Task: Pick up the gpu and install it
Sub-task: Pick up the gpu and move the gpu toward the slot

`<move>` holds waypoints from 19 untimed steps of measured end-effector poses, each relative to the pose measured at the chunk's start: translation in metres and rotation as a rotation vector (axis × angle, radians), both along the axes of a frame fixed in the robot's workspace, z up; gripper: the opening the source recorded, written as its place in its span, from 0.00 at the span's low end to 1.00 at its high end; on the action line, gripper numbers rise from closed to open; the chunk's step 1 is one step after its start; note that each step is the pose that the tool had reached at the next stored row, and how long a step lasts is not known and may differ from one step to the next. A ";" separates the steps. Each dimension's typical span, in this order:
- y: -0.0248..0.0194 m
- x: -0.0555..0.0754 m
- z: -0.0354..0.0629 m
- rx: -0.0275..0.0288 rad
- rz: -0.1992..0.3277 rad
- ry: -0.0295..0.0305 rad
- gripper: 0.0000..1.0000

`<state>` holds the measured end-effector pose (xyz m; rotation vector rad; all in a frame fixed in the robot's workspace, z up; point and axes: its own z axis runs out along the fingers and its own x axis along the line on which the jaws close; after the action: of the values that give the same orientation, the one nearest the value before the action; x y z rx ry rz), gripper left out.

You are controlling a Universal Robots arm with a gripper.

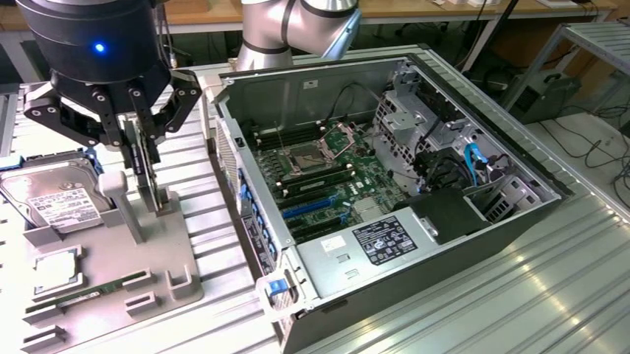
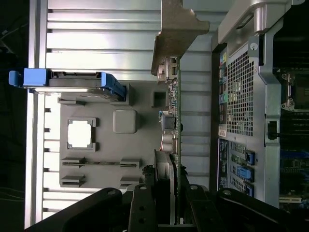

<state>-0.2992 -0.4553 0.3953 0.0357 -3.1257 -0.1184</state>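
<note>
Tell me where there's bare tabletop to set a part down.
Widest free patch: ribbed aluminium table on the exterior view's right of the open black-and-silver computer case. A narrow bare strip runs between the case and the grey plastic parts tray. The tray is crowded, and the black claw grips the thin dark gpu card there.

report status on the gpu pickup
gripper shut on gpu. gpu upright at grey tray. hard drive beside it, apart. way to open computer case looks clear.
</note>
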 end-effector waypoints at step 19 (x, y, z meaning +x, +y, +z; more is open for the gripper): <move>0.0000 0.000 0.0296 0.0007 0.000 0.0000 0.28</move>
<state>-0.2992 -0.4553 0.4249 0.0357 -3.1257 -0.1194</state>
